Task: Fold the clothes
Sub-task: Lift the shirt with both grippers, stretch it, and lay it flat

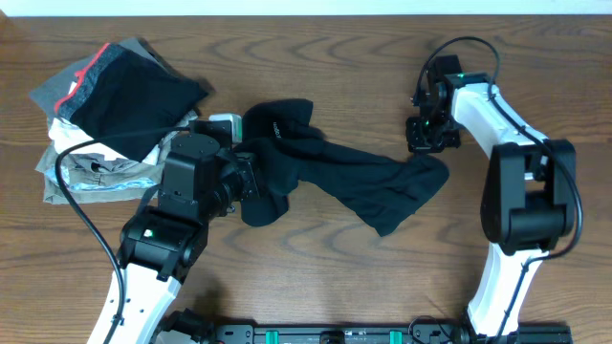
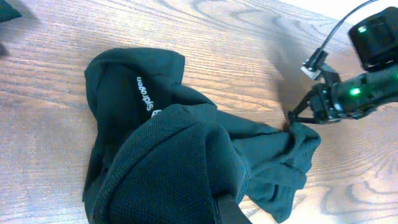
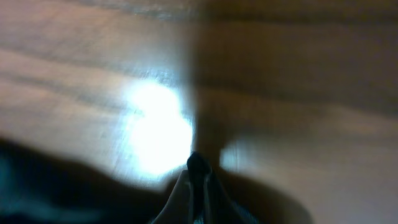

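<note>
The black T-shirt [image 1: 354,182] lies crumpled and stretched across the middle of the wooden table, its white lettering [image 2: 145,93] showing in the left wrist view. My left gripper [image 1: 251,177] is at the shirt's left bunch. There the fabric [image 2: 161,155] is draped over the jaws, and only one finger [image 2: 227,211] shows. My right gripper [image 1: 426,148] is at the shirt's right corner. In the left wrist view its tips [image 2: 293,118] pinch the shirt's edge. In the blurred right wrist view its fingers [image 3: 198,171] are shut on a bit of dark cloth.
A pile of folded garments [image 1: 105,105], grey, white and black with red trim, sits at the far left next to my left arm. Bare wooden table [image 1: 335,67] lies behind and in front of the shirt. A black cable [image 1: 76,210] loops beside my left arm.
</note>
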Robot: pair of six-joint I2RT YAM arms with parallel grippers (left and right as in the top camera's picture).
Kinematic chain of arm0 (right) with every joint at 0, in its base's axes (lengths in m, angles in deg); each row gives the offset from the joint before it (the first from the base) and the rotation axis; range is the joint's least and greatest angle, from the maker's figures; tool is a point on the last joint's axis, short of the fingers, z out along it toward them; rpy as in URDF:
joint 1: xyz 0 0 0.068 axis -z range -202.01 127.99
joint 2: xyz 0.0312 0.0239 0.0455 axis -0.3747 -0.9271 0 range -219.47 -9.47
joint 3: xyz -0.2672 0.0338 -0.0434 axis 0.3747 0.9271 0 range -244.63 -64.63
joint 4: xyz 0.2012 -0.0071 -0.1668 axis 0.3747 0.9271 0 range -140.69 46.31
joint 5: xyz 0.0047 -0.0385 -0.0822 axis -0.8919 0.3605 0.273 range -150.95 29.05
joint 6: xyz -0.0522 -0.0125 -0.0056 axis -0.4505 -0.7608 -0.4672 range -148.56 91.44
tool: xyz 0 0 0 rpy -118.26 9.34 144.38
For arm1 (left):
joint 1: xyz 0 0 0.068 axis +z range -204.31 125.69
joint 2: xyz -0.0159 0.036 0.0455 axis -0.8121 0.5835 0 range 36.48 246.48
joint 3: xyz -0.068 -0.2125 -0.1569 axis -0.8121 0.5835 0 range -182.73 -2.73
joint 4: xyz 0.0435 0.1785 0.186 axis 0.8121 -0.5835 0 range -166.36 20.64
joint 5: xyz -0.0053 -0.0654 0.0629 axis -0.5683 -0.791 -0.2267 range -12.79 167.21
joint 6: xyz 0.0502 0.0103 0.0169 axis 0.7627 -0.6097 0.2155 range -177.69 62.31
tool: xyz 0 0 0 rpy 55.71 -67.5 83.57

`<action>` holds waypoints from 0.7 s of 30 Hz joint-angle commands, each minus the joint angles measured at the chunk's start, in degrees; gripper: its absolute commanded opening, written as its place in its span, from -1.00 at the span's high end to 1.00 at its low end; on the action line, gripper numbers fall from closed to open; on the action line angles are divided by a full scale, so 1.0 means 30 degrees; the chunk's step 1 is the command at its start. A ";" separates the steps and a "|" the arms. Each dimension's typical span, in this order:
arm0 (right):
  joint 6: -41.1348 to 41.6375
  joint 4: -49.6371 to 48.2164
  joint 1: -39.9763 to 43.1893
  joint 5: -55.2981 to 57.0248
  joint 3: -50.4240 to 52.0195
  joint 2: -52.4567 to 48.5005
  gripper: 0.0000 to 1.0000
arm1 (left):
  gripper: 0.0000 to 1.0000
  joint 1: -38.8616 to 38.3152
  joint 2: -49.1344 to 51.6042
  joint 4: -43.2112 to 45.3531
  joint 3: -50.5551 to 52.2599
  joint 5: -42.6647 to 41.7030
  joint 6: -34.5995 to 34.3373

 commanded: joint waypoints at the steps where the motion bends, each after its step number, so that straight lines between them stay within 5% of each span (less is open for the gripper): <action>1: 0.0233 0.0517 0.0495 0.0146 -0.1705 0.3759 0.97 | 0.88 0.0102 -0.0051 0.0146 -0.1960 0.0168 0.0321; 13: 0.0233 0.2900 0.2783 0.1290 -0.3963 1.3850 0.97 | 0.88 0.2127 -0.0270 -0.2521 -0.8174 0.0153 0.1049; 21: 0.0240 0.3672 0.3410 0.2761 -0.4320 1.7201 0.98 | 0.88 0.2455 -0.1282 -0.5836 -1.2160 -0.0211 0.1049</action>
